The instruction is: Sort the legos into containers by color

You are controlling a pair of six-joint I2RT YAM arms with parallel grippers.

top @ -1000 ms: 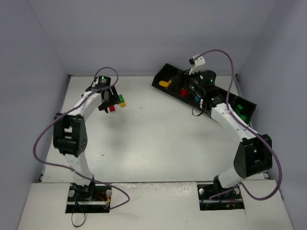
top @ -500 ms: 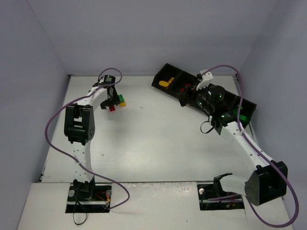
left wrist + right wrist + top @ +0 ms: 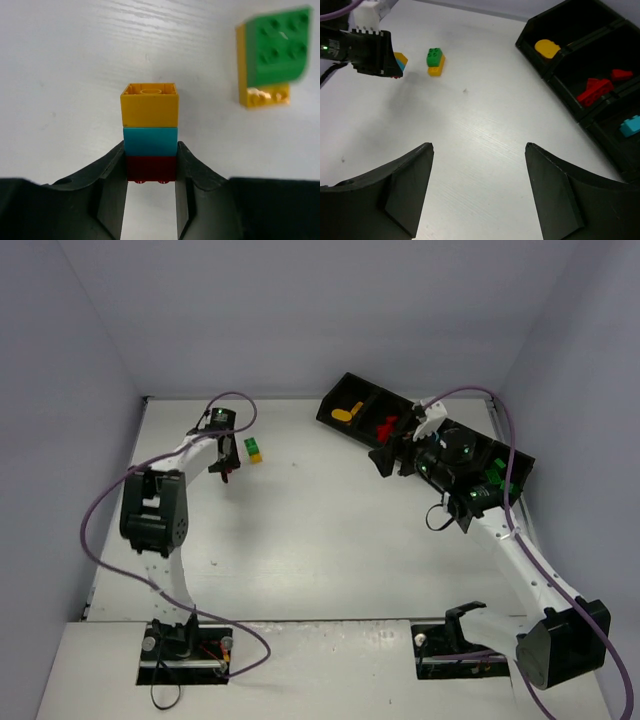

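Note:
My left gripper (image 3: 150,161) is shut on a three-brick lego stack (image 3: 150,131), yellow over teal over red, with the jaws pressing on the teal and red bricks. The top view shows this gripper (image 3: 225,468) at the table's far left. Just to its right lies a green brick on a yellow one (image 3: 272,55) (image 3: 253,449) (image 3: 435,61). My right gripper (image 3: 479,147) (image 3: 393,457) hangs open over bare table, next to the left end of the black containers tray (image 3: 352,380) (image 3: 532,47). In the tray lie a yellow piece (image 3: 547,48), red pieces (image 3: 595,89), a teal brick (image 3: 631,125) and green bricks (image 3: 497,477).
Grey-blue walls close in the table on the left, back and right. The tray runs slantwise along the back right. Purple cables loop off both arms above the table.
My left gripper has shut on the yellow-teal-red stack. The right arm has swung off the tray toward the table's middle, still open.

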